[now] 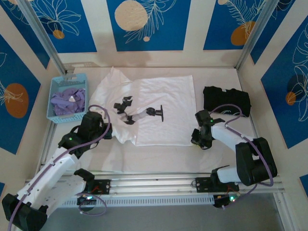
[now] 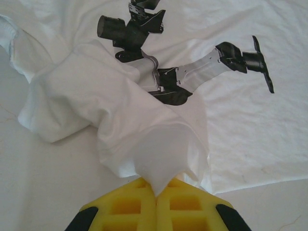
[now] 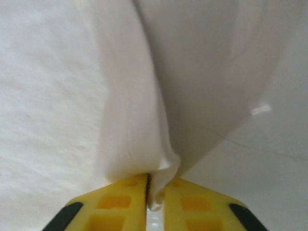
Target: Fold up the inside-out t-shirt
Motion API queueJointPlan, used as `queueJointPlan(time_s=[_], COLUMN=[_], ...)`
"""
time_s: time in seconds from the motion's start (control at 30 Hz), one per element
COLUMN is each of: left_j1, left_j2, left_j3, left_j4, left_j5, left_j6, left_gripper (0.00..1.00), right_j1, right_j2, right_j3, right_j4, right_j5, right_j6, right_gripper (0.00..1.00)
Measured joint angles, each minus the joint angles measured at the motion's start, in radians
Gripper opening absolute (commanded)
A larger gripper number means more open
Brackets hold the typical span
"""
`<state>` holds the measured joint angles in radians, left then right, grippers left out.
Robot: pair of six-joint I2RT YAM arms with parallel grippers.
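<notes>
The white inside-out t-shirt (image 1: 163, 94) lies spread in the middle of the table, its dark graphic print (image 1: 139, 113) facing up. Its left side is bunched and folded over toward the print (image 2: 110, 96). My left gripper (image 1: 110, 131) is at the shirt's lower left, its yellow fingers (image 2: 125, 207) shut on a gathered fold of white fabric (image 2: 161, 159). My right gripper (image 1: 196, 137) is at the shirt's lower right corner. Its yellow fingers (image 3: 120, 202) are pinched on a hanging edge of the same shirt (image 3: 139, 125).
A blue basket (image 1: 54, 103) holding a lavender-purple garment (image 1: 67, 100) stands at the back left. A folded black garment (image 1: 226, 100) lies at the back right. Bare white tabletop (image 1: 159, 159) runs along the near edge.
</notes>
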<state>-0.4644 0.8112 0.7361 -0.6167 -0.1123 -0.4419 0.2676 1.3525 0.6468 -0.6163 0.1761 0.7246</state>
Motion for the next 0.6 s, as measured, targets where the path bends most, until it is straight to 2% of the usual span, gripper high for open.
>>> queueJointPlan(time_s=[0.2,0.37,0.47,0.6], left_j1=[0.007,0.041,0.094,0.17], left_j2=[-0.021,-0.033,-0.051,-0.07], left_j3=[0.0,0.024,0.074,0.212], left_j4=[-0.013,-0.059,-0.094,-0.158], left_j5=[0.0,-0.026,-0.055,-0.12], left_j6=[0.005,0.008,0.019,0.06], left_gripper=[0.0,0.0,0.0,0.0], right_j1=[-0.007,-0.056,-0.106,-0.225], right_j2=[-0.011,-0.1,-0.163,-0.256], right_j3=[0.008,0.022,0.07,0.173], right_j4=[0.028,0.026,0.025,0.026], right_j5=[0.007,0.004,-0.009,-0.043], right_j6=[-0.044,-0.08,-0.114,-0.167], right_gripper=[0.04,0.02,0.01,0.01])
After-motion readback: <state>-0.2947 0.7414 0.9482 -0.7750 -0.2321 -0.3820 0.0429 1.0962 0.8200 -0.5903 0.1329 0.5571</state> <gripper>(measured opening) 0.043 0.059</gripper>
